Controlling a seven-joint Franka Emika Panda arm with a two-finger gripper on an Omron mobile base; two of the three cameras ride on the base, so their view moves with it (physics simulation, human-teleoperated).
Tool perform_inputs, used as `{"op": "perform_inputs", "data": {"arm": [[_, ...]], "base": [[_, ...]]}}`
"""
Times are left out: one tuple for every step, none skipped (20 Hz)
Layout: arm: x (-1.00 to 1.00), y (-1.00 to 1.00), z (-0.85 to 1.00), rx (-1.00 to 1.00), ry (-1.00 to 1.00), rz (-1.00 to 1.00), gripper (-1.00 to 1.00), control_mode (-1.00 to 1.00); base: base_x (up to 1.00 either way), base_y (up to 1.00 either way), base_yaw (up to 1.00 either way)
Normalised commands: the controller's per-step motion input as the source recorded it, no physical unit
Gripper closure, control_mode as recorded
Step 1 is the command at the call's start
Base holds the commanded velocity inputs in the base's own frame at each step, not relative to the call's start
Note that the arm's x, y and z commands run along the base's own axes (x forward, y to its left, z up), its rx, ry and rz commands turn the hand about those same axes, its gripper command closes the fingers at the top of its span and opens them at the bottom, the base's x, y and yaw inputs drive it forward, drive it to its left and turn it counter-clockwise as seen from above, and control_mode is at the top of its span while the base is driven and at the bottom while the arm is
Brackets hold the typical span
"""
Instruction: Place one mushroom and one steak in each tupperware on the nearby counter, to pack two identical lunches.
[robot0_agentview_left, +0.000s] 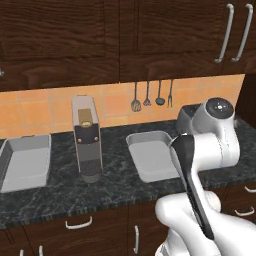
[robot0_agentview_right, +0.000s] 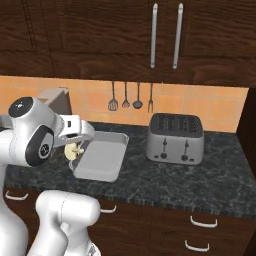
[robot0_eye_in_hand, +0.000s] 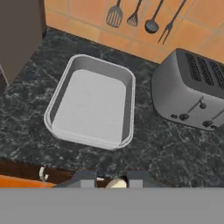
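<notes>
The gripper (robot0_eye_in_hand: 112, 180) is closed on a mushroom (robot0_agentview_right: 73, 151), held above the near edge of the counter.

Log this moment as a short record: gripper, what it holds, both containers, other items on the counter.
gripper: shut on a mushroom, above the near edge of the counter
near tupperware: empty, left of the toaster
far tupperware: empty, left of the coffee machine
wall: four utensils hanging above the counter
steak: none seen
</notes>
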Motion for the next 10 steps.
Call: {"op": "perform_inputs", "data": {"arm": [[0.98, 0.24, -0.86, 0.04, -0.06, 0.0, 1.0, -1.0], [1.0, 0.22, -0.92, 0.04, -0.05, 0.0, 1.0, -1.0], [1.0, 0.24, -0.97, 0.05, -0.05, 0.0, 1.0, -1.0], [1.0, 0.24, -1.0, 0.05, -0.02, 0.0, 1.0, -1.0], [1.0, 0.22, -1.0, 0.07, 0.0, 0.0, 1.0, -1.0], [1.0, 0.19, -1.0, 0.08, 0.0, 0.0, 1.0, -1.0], [1.0, 0.1, -0.99, 0.07, 0.0, 0.0, 1.0, -1.0], [1.0, 0.04, -0.81, 0.07, 0.0, 0.0, 1.0, -1.0], [1.0, 0.0, -0.62, 0.05, 0.0, 0.0, 1.0, -1.0], [1.0, 0.0, -0.46, 0.05, 0.0, 0.0, 1.0, -1.0]], "base": [[0.0, 0.0, 0.0], [0.0, 0.0, 0.0], [0.0, 0.0, 0.0], [0.0, 0.0, 0.0], [0.0, 0.0, 0.0], [0.0, 0.0, 0.0], [0.0, 0.0, 0.0], [0.0, 0.0, 0.0], [0.0, 0.0, 0.0], [0.0, 0.0, 0.0]]}}
